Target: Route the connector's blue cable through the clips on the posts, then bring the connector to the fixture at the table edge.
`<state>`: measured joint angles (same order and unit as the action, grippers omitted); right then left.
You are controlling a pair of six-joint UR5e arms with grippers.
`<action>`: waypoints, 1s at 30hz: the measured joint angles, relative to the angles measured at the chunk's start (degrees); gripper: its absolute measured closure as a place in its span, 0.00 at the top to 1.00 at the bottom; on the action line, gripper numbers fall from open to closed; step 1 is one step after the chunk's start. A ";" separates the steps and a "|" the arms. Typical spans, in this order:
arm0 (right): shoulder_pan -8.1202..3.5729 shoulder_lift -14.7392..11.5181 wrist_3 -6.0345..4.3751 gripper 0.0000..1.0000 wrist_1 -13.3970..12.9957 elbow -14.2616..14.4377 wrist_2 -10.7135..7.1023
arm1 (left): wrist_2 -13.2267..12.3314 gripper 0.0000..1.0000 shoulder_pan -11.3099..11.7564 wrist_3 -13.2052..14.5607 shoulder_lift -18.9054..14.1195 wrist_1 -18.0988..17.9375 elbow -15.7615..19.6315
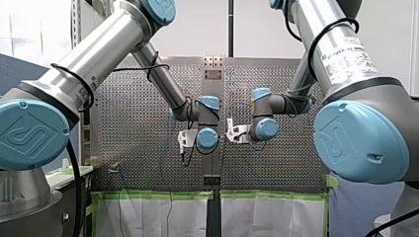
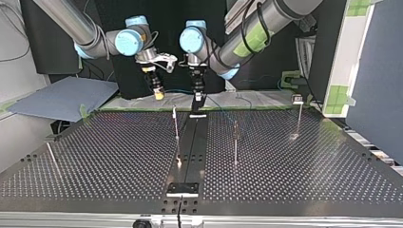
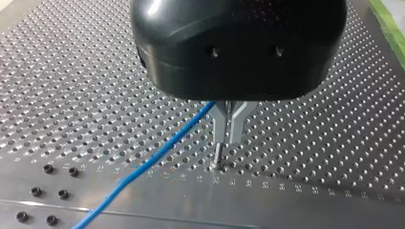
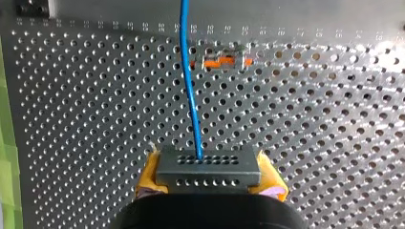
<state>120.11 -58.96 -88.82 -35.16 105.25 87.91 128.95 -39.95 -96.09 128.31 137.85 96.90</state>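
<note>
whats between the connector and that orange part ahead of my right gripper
Right wrist view: bare perforated table, crossed only by the blue cable running from the connector past the orange part.

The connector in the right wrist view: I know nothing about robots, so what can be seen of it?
The connector is a small dark grey rectangular block, metal-looking, with two rows of tiny holes across its face. It sits level, clamped between the jaws of the right gripper, whose yellow pads press its ends. The blue cable leaves a hole in the row farther from the gripper and runs straight ahead over the perforated table. Nothing else visibly touches it.
</note>
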 joint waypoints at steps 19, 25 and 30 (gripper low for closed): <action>-2.81 0.23 -0.10 0.00 -2.30 2.29 0.05 | 1.66 0.07 0.40 -0.07 0.59 -0.18 -0.18; -3.47 1.19 -0.13 0.00 -5.16 3.01 -0.03 | 1.70 0.07 0.28 -0.62 3.05 -1.33 -1.11; -3.84 2.80 -0.20 0.00 -7.14 3.06 -0.18 | 1.72 0.07 0.46 -0.92 4.34 -1.44 -2.17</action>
<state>116.27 -56.15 -89.03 -42.30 108.32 87.73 130.67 -39.49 -97.01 132.65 136.40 94.73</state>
